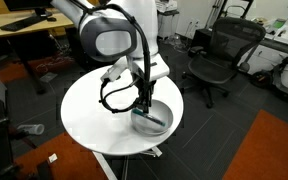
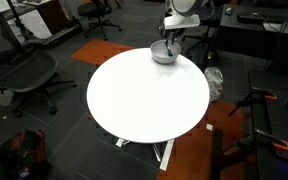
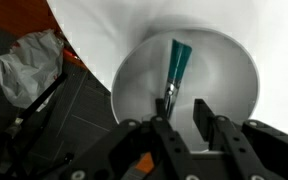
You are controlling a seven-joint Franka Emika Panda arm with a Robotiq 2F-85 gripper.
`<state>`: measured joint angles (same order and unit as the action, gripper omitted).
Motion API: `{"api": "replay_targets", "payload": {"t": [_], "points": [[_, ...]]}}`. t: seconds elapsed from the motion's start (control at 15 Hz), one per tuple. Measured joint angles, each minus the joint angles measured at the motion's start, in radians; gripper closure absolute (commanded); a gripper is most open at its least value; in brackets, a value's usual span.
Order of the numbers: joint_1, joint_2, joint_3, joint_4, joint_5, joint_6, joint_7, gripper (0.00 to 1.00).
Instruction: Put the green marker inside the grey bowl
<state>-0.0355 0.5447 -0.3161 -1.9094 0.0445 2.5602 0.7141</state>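
The grey bowl (image 3: 229,75) sits near the edge of the round white table (image 1: 94,110) and shows in both exterior views (image 1: 156,122) (image 2: 164,55). The green marker (image 3: 176,60) lies inside the bowl, its dark end pointing toward my fingers. My gripper (image 3: 184,112) hangs just above the bowl's hollow with its fingers apart and nothing between them. The marker's dark end lies next to one finger. In the exterior views the gripper (image 1: 144,104) (image 2: 170,42) stands right over the bowl, and the marker is small but can be made out.
The table (image 2: 144,95) drops off right beside the bowl. A crumpled plastic bag (image 3: 29,65) lies on the floor below. Office chairs (image 1: 219,55) (image 2: 24,75) and desks stand around the table, and an orange carpet (image 1: 269,150) covers part of the floor.
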Motion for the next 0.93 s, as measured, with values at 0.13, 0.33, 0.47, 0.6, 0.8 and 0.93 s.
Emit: {"api": "replay_targets", "payload": {"t": [0.13, 0.33, 0.47, 0.6, 0.8, 0.93], "points": [[0.000, 0.001, 0.000, 0.000, 0.000, 0.000, 0.003, 0.18], [0.000, 0.001, -0.001, 0.000, 0.000, 0.000, 0.004, 0.00], [0.000, 0.001, -0.001, 0.000, 0.000, 0.000, 0.004, 0.00], [0.000, 0.001, -0.003, 0.000, 0.000, 0.001, 0.005, 0.00], [0.000, 0.001, -0.003, 0.000, 0.000, 0.006, 0.005, 0.00], [0.000, 0.001, -0.002, 0.000, 0.001, 0.006, 0.005, 0.00]]}}
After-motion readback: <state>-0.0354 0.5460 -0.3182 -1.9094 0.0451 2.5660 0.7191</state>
